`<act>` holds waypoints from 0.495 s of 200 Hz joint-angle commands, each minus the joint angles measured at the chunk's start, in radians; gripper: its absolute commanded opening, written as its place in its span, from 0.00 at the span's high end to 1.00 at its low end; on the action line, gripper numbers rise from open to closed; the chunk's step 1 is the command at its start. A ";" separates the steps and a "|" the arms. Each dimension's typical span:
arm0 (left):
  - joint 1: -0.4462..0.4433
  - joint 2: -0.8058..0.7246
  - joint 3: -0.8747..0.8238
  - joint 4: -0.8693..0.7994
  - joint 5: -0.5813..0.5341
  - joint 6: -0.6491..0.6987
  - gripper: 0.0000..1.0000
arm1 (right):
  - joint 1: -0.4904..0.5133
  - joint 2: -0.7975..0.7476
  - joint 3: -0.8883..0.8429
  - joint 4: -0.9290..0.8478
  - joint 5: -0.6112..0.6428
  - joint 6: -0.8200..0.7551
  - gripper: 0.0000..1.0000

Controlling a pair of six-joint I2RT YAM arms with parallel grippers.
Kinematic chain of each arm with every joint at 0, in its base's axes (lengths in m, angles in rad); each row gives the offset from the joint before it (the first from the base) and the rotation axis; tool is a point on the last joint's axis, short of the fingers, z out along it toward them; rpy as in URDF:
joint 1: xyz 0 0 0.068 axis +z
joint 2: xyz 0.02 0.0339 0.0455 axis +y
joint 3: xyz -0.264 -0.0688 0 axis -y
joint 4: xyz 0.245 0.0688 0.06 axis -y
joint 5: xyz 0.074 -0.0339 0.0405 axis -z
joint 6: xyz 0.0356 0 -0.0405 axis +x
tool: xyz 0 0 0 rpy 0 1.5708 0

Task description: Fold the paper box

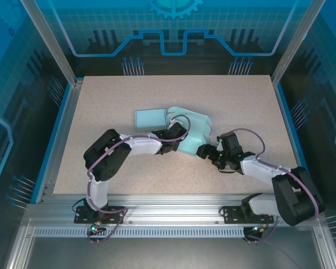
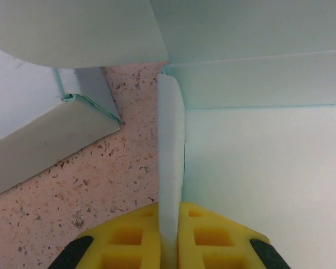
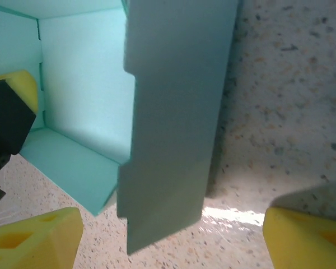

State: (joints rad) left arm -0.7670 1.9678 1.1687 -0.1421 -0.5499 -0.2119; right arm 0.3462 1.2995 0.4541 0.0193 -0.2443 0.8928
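The pale teal paper box [image 1: 191,130] lies half-folded at the table's middle, its walls partly raised. My left gripper [image 1: 175,141] reaches in from the left and is shut on one thin upright wall [image 2: 171,162] of the box, with the yellow pads [image 2: 129,241] pressed on both sides of it. My right gripper [image 1: 206,151] sits at the box's right front corner and is open. A hanging flap [image 3: 176,123] stands between its yellow fingertips [image 3: 39,238], apart from both. The box's inside [image 3: 81,89] shows behind that flap.
Another teal box, closed, lies just left of the half-folded one on the speckled table [image 1: 112,95]. Aluminium posts and blue walls frame the table. The left gripper's finger [image 3: 11,117] shows at the left of the right wrist view.
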 commanded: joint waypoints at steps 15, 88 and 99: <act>0.000 0.054 -0.004 -0.108 -0.060 0.007 0.94 | 0.004 0.085 0.088 0.093 -0.009 -0.040 0.15; 0.000 0.074 0.017 -0.146 -0.059 -0.020 0.95 | 0.018 0.052 0.143 0.027 0.025 -0.072 0.21; 0.000 0.074 0.020 -0.146 -0.055 -0.023 0.95 | 0.022 0.043 0.143 0.027 0.026 -0.072 0.22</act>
State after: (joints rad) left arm -0.7670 1.9816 1.1938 -0.1787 -0.5632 -0.2455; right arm 0.3527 1.3876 0.5652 0.0586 -0.2317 0.8478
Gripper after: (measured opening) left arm 0.109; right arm 0.793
